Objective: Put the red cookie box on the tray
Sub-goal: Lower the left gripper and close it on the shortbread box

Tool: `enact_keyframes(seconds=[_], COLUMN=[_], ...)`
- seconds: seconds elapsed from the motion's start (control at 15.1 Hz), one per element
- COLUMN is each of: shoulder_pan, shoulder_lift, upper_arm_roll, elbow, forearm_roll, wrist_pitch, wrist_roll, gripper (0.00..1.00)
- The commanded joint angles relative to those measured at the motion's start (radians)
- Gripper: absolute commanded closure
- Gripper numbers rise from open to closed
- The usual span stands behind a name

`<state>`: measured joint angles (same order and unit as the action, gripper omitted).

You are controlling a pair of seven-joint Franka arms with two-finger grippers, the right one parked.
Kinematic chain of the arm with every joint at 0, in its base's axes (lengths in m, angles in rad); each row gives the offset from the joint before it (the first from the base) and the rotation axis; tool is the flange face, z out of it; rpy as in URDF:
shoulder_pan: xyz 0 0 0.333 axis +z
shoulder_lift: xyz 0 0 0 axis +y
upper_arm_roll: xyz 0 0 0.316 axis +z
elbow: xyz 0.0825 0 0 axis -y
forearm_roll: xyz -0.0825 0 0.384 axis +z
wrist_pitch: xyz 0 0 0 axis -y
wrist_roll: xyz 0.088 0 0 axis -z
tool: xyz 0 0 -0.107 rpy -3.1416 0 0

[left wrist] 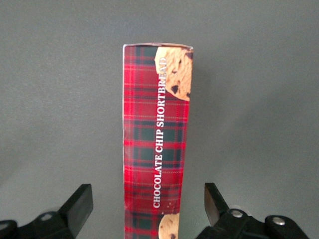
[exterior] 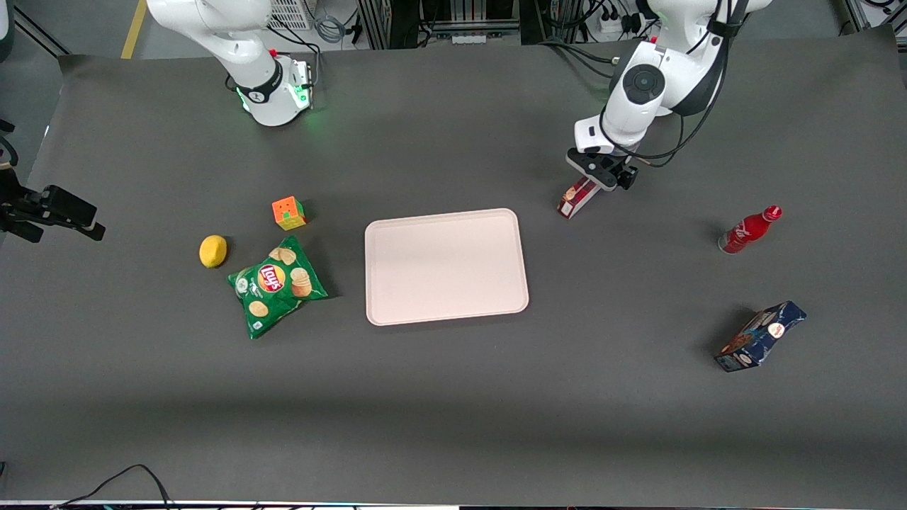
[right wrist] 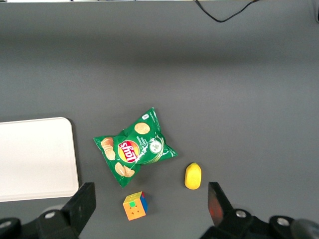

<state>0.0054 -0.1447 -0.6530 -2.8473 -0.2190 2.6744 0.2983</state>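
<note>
Left arm reaching down to the table, gripper (exterior: 601, 177) low over the red cookie box (exterior: 577, 197), fingers (left wrist: 79, 204) spread wide either side, seemingly not touching it, box on the table near the tray (exterior: 446, 266), not on it.

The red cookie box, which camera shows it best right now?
The left wrist view: the red cookie box stands mid-frame, plaid and lettering readable, between the gripper's open jaws, which do not touch it. The front view shows only its end poking out under the gripper. The right wrist view misses it.
</note>
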Motion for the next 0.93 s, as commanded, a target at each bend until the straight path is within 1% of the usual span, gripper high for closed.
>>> enact_keyframes(seconds=[0.0, 0.07, 0.2, 0.26, 0.4, 0.46, 0.53, 0.6, 0.73, 0.86], shoulder_pan=[-0.001, -0.001, -0.001, 0.001, 0.002, 0.004, 0.008, 0.013, 0.018, 0.022], shoulder_lift=[0.011, 0.011, 0.011, 0.013, 0.013, 0.013, 0.014, 0.013, 0.013, 0.008], upper_arm_roll=[-0.008, -0.01, -0.01, -0.008, -0.008, -0.008, -0.008, -0.008, -0.008, -0.004], elbow=[-0.06, -0.061, -0.061, -0.06, -0.06, -0.06, -0.06, -0.058, -0.052, -0.017], forearm_roll=[-0.026, -0.031, -0.045, -0.045, -0.046, -0.046, -0.046, -0.046, -0.049, -0.077], wrist_pitch=[0.084, 0.082, 0.082, 0.082, 0.082, 0.081, 0.081, 0.078, 0.071, 0.033], wrist_roll=[0.024, 0.024, 0.024, 0.024, 0.024, 0.024, 0.024, 0.024, 0.019, 0.016], gripper=[0.25, 0.41, 0.63, 0.7, 0.88, 0.9, 0.97, 1.0, 1.0, 1.0])
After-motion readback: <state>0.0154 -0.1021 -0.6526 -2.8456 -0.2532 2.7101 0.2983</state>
